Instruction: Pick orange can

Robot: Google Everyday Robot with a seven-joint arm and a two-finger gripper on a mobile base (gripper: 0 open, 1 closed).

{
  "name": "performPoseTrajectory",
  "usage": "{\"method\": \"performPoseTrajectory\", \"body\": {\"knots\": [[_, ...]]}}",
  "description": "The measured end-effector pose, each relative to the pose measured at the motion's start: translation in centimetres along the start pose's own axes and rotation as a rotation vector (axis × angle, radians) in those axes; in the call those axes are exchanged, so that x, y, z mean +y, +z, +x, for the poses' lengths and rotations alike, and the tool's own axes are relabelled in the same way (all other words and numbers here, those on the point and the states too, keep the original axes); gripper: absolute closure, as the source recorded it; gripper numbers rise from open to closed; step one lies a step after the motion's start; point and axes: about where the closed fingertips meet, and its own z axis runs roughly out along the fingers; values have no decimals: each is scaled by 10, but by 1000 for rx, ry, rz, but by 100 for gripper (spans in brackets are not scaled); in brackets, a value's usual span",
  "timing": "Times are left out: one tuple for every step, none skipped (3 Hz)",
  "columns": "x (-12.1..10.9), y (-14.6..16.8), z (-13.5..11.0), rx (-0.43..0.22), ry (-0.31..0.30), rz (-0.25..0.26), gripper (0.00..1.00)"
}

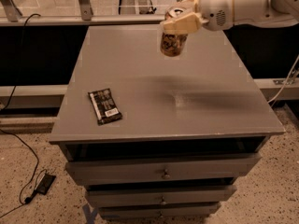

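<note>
The orange can (174, 42) has an orange-gold body with dark and white mottled print and a silver top. It hangs in the air, clear of the grey cabinet top (140, 78), over its far middle part. My gripper (181, 17) comes in from the upper right on a white arm and is shut on the can's upper part, with one cream finger (182, 24) across its front.
A flat dark snack packet (104, 106) lies on the cabinet top near the front left edge. The cabinet has several drawers (163, 171) below. A black cable and adapter (42, 183) lie on the speckled floor at the left.
</note>
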Motion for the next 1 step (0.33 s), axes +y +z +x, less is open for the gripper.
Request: {"method": "performPoseTrajectory", "body": {"knots": [[0, -4, -4, -7, -7, 4, 100]]}}
